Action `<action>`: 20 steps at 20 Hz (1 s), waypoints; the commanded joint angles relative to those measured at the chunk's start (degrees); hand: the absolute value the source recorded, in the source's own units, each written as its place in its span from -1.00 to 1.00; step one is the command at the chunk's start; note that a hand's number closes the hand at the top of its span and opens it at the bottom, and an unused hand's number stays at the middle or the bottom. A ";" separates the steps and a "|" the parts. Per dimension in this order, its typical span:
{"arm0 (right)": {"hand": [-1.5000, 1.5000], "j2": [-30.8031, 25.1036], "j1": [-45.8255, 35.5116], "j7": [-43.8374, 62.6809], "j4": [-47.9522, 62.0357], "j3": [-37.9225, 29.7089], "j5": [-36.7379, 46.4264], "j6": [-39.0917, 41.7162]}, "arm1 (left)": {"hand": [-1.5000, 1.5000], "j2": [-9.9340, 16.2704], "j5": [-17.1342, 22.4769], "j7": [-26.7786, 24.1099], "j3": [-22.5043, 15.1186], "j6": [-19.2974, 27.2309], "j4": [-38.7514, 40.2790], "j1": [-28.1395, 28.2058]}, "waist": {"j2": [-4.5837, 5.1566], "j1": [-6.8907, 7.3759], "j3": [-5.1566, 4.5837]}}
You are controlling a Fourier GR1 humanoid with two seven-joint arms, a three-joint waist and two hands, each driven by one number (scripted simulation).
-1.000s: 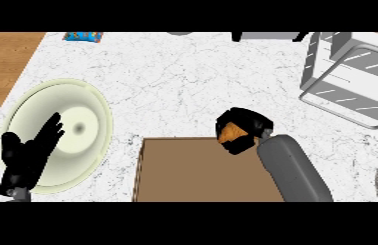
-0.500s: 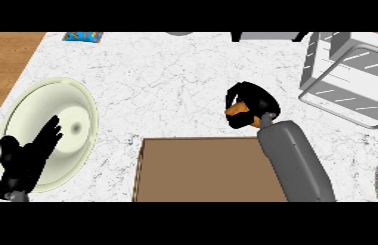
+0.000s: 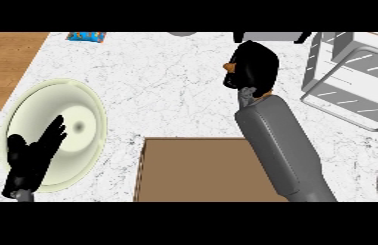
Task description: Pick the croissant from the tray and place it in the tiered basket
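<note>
**Croissant in my right hand, over the marble**

I have the right hand (image 3: pixel 255 66) up over the white marbled surface (image 3: pixel 170 89), its black fingers (image 3: pixel 258 59) curled round the croissant (image 3: pixel 230 67). A sliver of orange-brown pastry peeks out at the hand's left edge, and a little more shows by the wrist; the rest is hidden inside the grasp. The grey forearm (image 3: pixel 284 149) runs down from it and crosses the right part of the brown tray (image 3: pixel 192 169), which sits at the lower middle of my view.

The hand is between the tray and the tiered basket (image 3: pixel 343 74), whose pale wire frame shows at the right edge. Hand and basket are near but apart.

My left hand (image 3: pixel 33 159) rests at the lower left, its fingers straight and relaxed, holding nothing, lying over the pale green plate (image 3: pixel 74 109).

At the top left, near the wooden strip (image 3: pixel 18 54), is a small blue packet (image 3: pixel 87 36). It carries some printing, but I cannot read any of it. I can read no other writing.
</note>
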 commanded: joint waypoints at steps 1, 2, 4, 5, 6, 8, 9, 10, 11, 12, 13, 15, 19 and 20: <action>1.00 0.21 -7.52 15.14 -4.44 3.99 7.09 -0.66 | 0.00 -0.34 0.04 1.10 -0.46 -0.05 0.20 -1.68 | 0.16 -0.31 0.10; 1.00 0.21 -10.50 16.53 -0.37 2.38 8.54 -1.67 | 0.00 0.00 0.23 0.16 0.42 0.17 0.62 -1.62 | 0.62 0.46 0.12; 1.00 0.21 -7.85 18.59 -3.63 6.39 9.50 -3.94 | 0.00 0.08 -0.94 0.39 -0.36 0.51 -0.77 -1.23 | 0.55 0.06 0.19; 1.00 -0.05 -9.48 17.12 -6.52 2.23 11.29 1.55 | 0.00 1.42 1.75 0.79 2.12 -1.12 0.14 -1.00 | 0.38 -0.69 0.18; 1.00 0.20 -10.04 15.97 -5.98 0.52 10.78 0.20 | 0.00 0.93 0.28 -3.25 1.68 -1.08 2.61 0.96 | 0.58 -0.48 0.17; 1.00 -0.26 -11.49 13.51 -2.87 -2.83 10.70 -4.42 | 0.00 1.01 1.15 0.39 1.59 -0.97 -1.32 0.16 | 0.70 0.00 0.22; 1.00 -0.19 -12.83 13.06 -1.45 -3.42 10.98 -2.20 | 0.00 0.37 1.18 0.21 1.25 -1.16 0.21 -0.98 | 0.75 -0.17 0.20; 1.00 -1.61 -11.03 11.45 -3.66 -4.26 11.16 -4.89 | 0.00 -0.93 -1.27 -0.92 0.05 1.10 0.95 -0.40 | 0.74 -0.42 0.21; 1.00 -2.26 -12.52 11.76 -4.62 -5.77 11.04 -3.70 | 0.00 -0.96 0.77 -1.23 0.70 -0.74 0.96 0.52 | 0.69 -0.35 0.21; 1.00 -3.84 -12.93 9.20 -1.71 -7.46 10.66 -4.50 | 0.00 1.04 1.62 0.11 1.44 -2.22 -4.69 3.38 | 0.69 0.25 0.24; 1.00 -5.40 -13.57 8.86 -5.13 -8.78 9.42 -1.13 | 0.00 0.83 0.66 2.77 1.09 -0.73 -3.47 0.80 | 0.61 -0.38 0.24; 1.00 -7.64 -12.23 4.38 -3.41 -10.44 8.94 -5.42 | 0.00 1.56 1.65 2.00 2.57 -1.39 -1.43 -0.52 | 0.74 -0.40 0.23; 1.00 -9.50 -13.67 -0.99 6.63 -13.99 7.96 -12.13 | 0.00 1.49 0.55 0.56 2.18 -1.48 -0.58 -1.37 | 0.92 -0.02 0.22; 1.00 -12.89 -14.69 -4.51 10.67 -15.30 8.14 -14.20 | 0.00 0.64 0.64 -0.90 2.05 -1.45 0.90 -0.80 | 1.13 0.30 0.21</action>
